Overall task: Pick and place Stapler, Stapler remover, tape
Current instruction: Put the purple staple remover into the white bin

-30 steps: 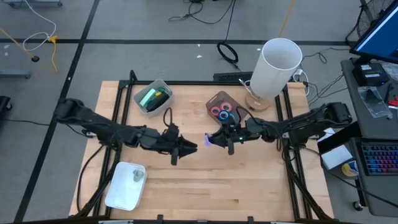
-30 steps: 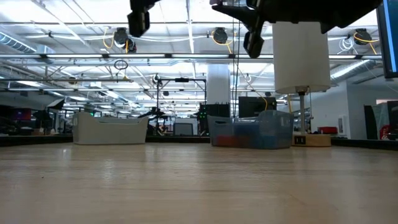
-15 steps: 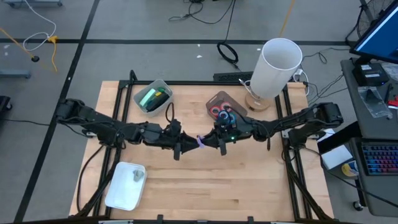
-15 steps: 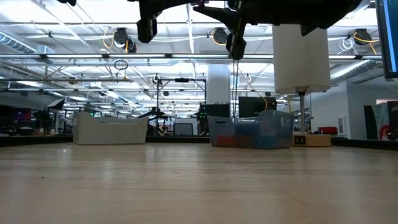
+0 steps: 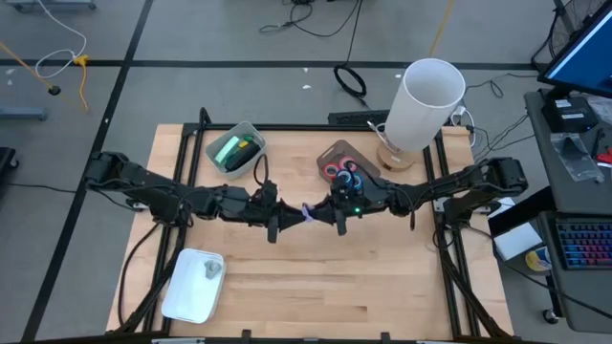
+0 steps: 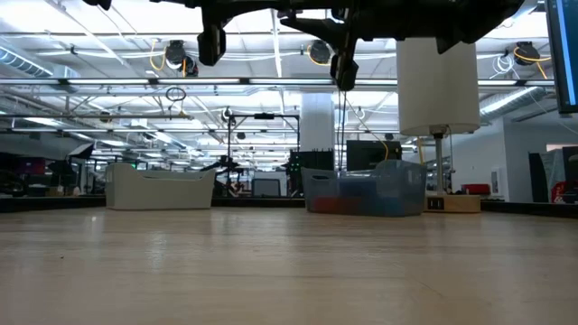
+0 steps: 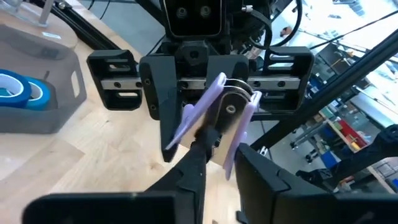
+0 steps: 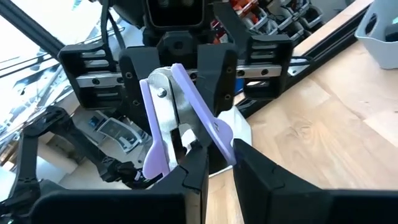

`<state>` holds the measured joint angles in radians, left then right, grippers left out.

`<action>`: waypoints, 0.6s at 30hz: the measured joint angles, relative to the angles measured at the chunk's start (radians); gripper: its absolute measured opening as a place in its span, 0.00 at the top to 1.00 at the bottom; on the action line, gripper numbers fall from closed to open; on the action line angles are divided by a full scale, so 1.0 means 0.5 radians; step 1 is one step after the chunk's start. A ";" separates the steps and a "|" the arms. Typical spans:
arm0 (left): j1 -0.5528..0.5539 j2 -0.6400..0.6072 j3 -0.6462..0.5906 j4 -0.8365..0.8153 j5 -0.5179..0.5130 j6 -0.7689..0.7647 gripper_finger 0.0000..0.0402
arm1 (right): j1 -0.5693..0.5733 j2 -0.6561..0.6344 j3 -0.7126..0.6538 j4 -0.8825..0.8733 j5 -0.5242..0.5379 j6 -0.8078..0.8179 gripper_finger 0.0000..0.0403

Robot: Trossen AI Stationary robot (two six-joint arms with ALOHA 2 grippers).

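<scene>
The purple and metal stapler remover (image 5: 308, 212) hangs in the air over the middle of the table, between my two grippers, which face each other. My right gripper (image 5: 328, 212) is shut on one end and my left gripper (image 5: 289, 215) is closing on the other. The tape rolls (image 5: 342, 173), blue and red, lie in a dark bin (image 5: 334, 153) at the far right; a blue roll (image 7: 25, 93) also shows in the left wrist view. I cannot make out the stapler for certain. My left gripper is closing on the remover's end (image 7: 219, 144) nearest to it between its two fingers (image 7: 198, 163), coming level from the table's left. The remover is lifted clear of the table. My right gripper pinches the opposite end (image 8: 186, 144) between its two fingers (image 8: 200, 167), level from the table's right. The purple handles (image 8: 198, 118) stick out ahead of the fingers toward my left gripper.
A grey bin (image 5: 251, 131) with a green and a dark thing stands at the far left. A white tray (image 5: 187, 296) lies near the front left corner. A tall white cylinder (image 5: 427, 105) stands on a wooden base at the far right corner.
My two grippers have come together above the table's middle. The right one has carried the stapler remover toward the table's left, the left one has shifted a little toward the far side. The remover's free end now lies between my left gripper's fingers.
</scene>
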<state>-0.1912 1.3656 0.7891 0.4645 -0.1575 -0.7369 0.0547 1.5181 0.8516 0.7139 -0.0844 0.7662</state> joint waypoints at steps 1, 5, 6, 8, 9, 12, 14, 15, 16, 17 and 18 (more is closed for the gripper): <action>0.004 0.000 0.000 0.000 -0.001 -0.003 0.82 | -0.001 0.000 -0.001 0.000 0.010 0.000 0.89; 0.030 0.005 0.004 0.007 0.003 0.015 0.92 | -0.006 0.008 0.000 -0.003 0.058 -0.005 0.89; 0.034 0.005 0.004 0.016 0.004 0.041 0.95 | -0.006 0.007 0.000 0.001 0.061 -0.001 0.89; 0.039 0.004 0.004 0.034 0.025 0.073 0.96 | -0.005 0.004 0.000 0.004 0.076 0.009 0.89; 0.040 0.004 0.004 0.033 0.025 0.074 0.96 | -0.005 0.004 0.000 0.003 0.074 0.009 0.89; 0.052 0.004 0.004 0.024 0.040 0.082 0.96 | -0.007 0.005 0.000 -0.001 0.072 0.007 0.89; 0.051 0.004 0.004 0.012 0.059 0.094 0.96 | -0.007 0.005 0.000 -0.003 0.064 -0.014 0.88; 0.050 0.004 0.004 -0.002 0.069 0.095 0.96 | -0.006 0.005 0.000 -0.010 0.050 -0.036 0.87; 0.049 -0.001 0.004 -0.023 0.079 0.094 0.96 | -0.007 0.003 0.000 -0.021 0.015 -0.056 0.86; 0.050 -0.015 0.004 -0.059 0.096 0.093 0.96 | -0.010 -0.006 0.000 -0.040 -0.021 -0.067 0.84; 0.052 -0.029 0.005 -0.095 0.119 0.093 0.96 | -0.016 -0.008 0.000 -0.046 -0.061 -0.067 0.82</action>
<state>-0.1653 1.3511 0.7914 0.4169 -0.0981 -0.6903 0.0469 1.5139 0.8516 0.6907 -0.1147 0.7326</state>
